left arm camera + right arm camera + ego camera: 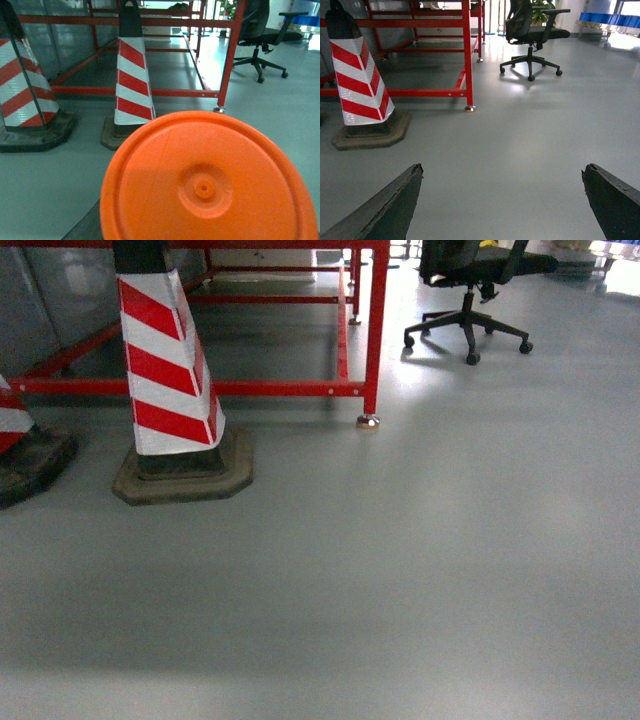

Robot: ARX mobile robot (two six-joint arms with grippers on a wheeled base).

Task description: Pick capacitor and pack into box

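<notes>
Small orange printed capacitor: in left gripper; pink-beige tub unseen.

Left wrist view: round orange plastic disc (pixel 207 180) fills foreground; left fingers closed on it.

Right fingers (pixel 502 200) spread wide, empty, over grey floor (pixel 400 570).

Judgement: capacitor light, rigid, smooth; grip mid-body across cylinder.
</notes>
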